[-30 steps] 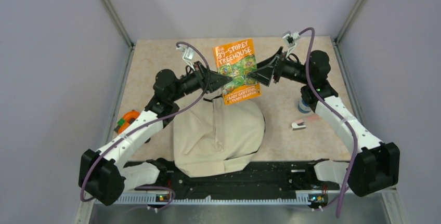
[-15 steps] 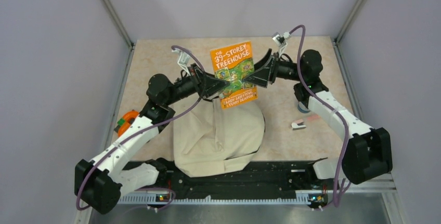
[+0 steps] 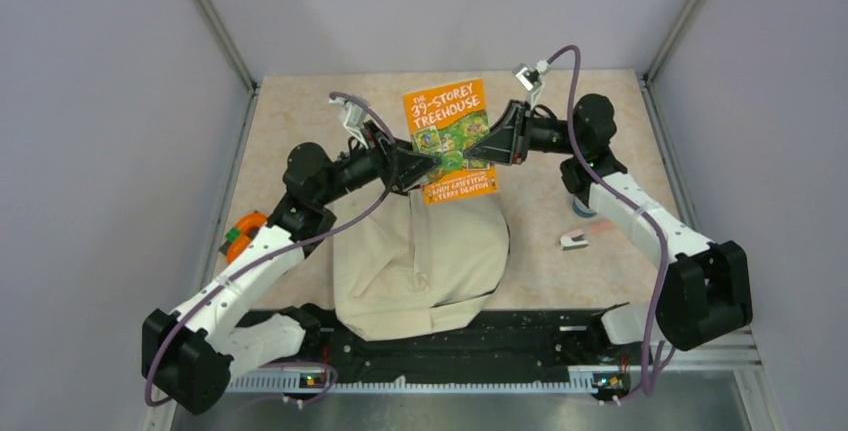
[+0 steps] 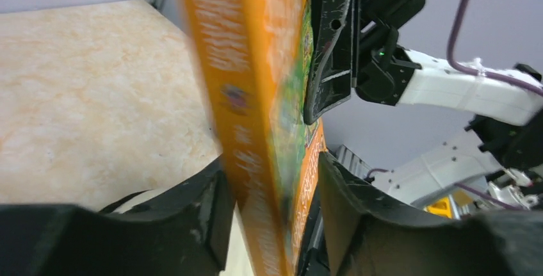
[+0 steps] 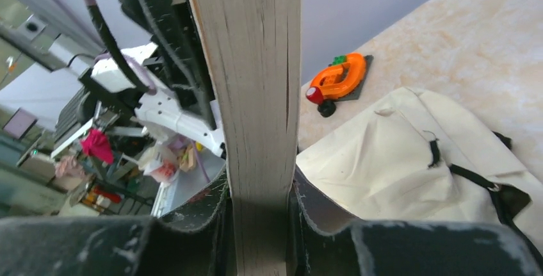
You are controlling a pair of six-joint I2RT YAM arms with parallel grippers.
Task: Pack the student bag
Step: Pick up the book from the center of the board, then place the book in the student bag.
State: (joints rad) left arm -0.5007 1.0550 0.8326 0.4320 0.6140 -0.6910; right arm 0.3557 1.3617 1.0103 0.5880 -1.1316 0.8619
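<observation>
The book, an orange paperback with a treehouse cover, hangs in the air above the bench, with a pincer at each side. The left pincer is at the spine edge, and its wrist view shows a finger on either side of the spine. The right pincer is closed on the opposite edge, where the wrist view shows the pale page block squeezed between its fingers. Having a pincer at each side probably helps keep a floppy paperback from sagging or falling open, and it lets either arm take over the load. It may well be a handover in progress, though which arm is meant to end up with the book cannot be told. The front cover faces the overhead camera, tilted a little. The student bag lies flat on the bench between the two arms, close to their bases, with its far end just below the book's lower edge. That puts the book over the end where it would presumably go in. Whether the bag's mouth is open cannot be told, since only cream fabric and a black strap show. An orange clamp-like tool sits at the bench's left edge, and a small white item lies to the bag's right, both well clear of it and untouched.
</observation>
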